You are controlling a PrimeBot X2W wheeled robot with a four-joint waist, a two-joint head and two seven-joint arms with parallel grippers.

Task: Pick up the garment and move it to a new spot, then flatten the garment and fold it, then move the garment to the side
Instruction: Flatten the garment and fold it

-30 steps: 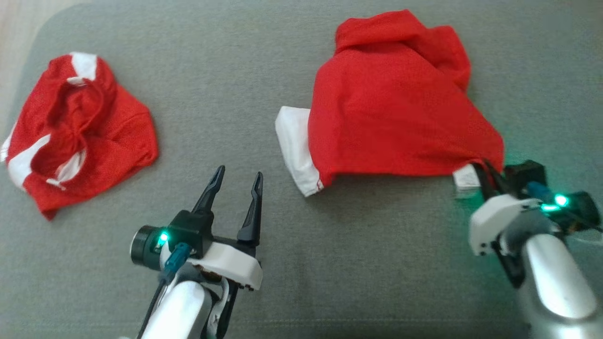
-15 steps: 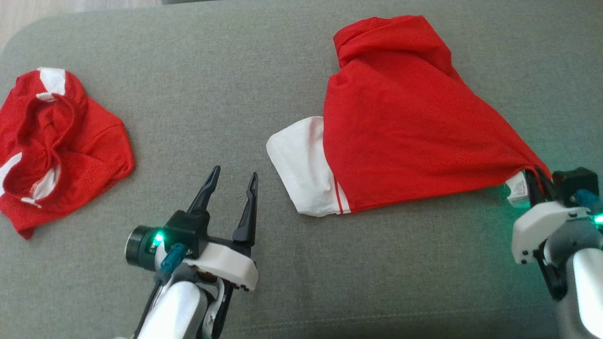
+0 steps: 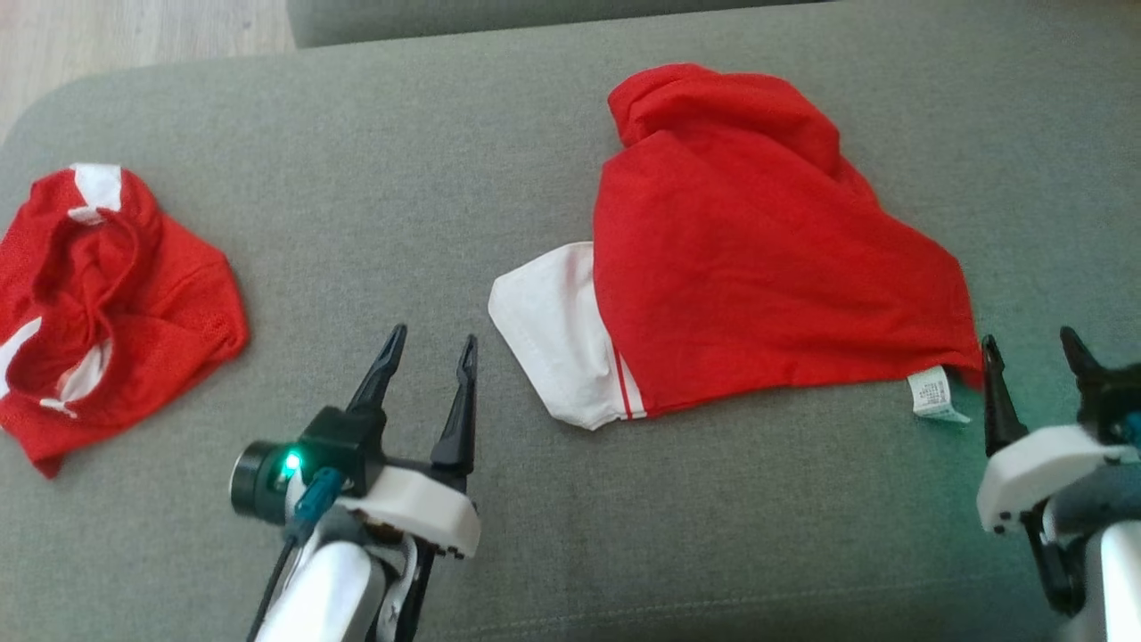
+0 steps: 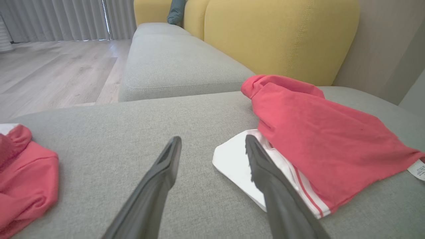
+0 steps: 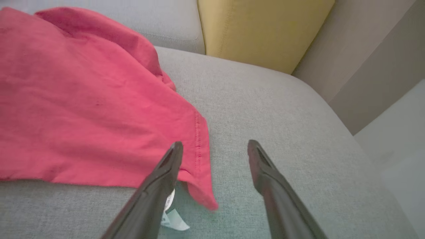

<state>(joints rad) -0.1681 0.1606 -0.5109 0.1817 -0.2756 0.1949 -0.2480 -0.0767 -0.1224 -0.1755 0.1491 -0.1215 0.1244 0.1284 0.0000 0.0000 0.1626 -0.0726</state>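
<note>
– Red shirt (image 3: 767, 267) first: where is it lying on the head camera?
– I am seeing it lying crumpled on the grey sofa cushion (image 3: 428, 178), right of the middle. Its white sleeve (image 3: 553, 339) is sticking out toward the left gripper (image 3: 432, 337), and its label (image 3: 931, 392) is showing at the near right corner.
– And the grippers?
– The left gripper's fingers are standing spread, holding nothing, just beside the sleeve. The right gripper (image 3: 1029, 341) is sitting just beside the label corner. Its fingers are also standing wide apart and are gripping nothing. A second red garment (image 3: 107, 303) is lying bunched at the cushion's left end, well apart from the shirt.
– What is the left wrist camera giving you?
– I am looking along the left gripper (image 4: 213, 139), with its fingers spread over the cushion. One fingertip is overlapping the white sleeve (image 4: 232, 162), though I cannot tell whether it is touching. The shirt (image 4: 315, 132) is rising behind the sleeve, and a yellow backrest (image 4: 282, 36) is standing beyond it. The second garment (image 4: 23, 176) is showing at the left edge.
– Right wrist?
– The right gripper (image 5: 215, 143) is gaping there too. The shirt (image 5: 83, 116) is covering the left side, its hemmed corner is reaching in between the two fingers, and nothing is pinching it. The label (image 5: 172, 220) is peeking out beside one finger.
</note>
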